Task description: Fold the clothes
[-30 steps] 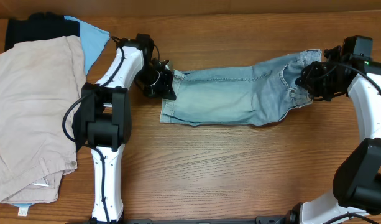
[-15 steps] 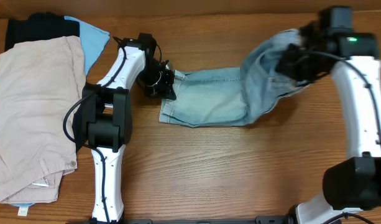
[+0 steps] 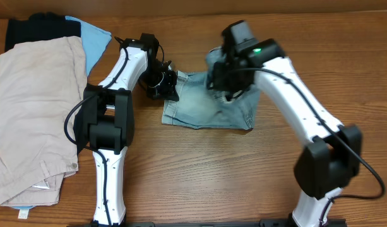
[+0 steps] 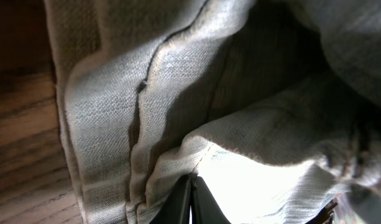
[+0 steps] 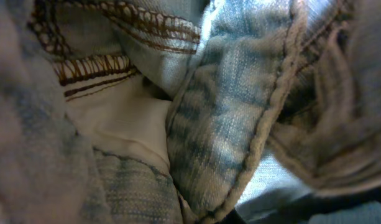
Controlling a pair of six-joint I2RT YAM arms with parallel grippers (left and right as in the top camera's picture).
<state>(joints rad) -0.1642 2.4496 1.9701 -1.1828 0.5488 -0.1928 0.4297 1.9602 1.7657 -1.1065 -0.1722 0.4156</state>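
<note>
The light blue denim shorts (image 3: pixel 209 108) lie on the table's middle, partly folded, with the waist end still held up in the air. My left gripper (image 3: pixel 170 84) is shut on the cuffed leg hem at the shorts' left edge; its closed fingers (image 4: pixel 191 202) pinch the pale fabric (image 4: pixel 178 93). My right gripper (image 3: pixel 225 83) is shut on the waist part and holds it over the shorts' upper middle. The right wrist view is filled with bunched denim and brown-stitched seams (image 5: pixel 240 112).
A pile of beige trousers (image 3: pixel 32 113) lies at the left, over a light blue cloth (image 3: pixel 92 38) and a black garment (image 3: pixel 32 28). Bare wooden table (image 3: pixel 212 176) extends in front and to the right.
My right gripper has swung from the far right to the left, carrying the waist end up and toward the leg end. The shorts are now half as long. The left gripper stayed put.
</note>
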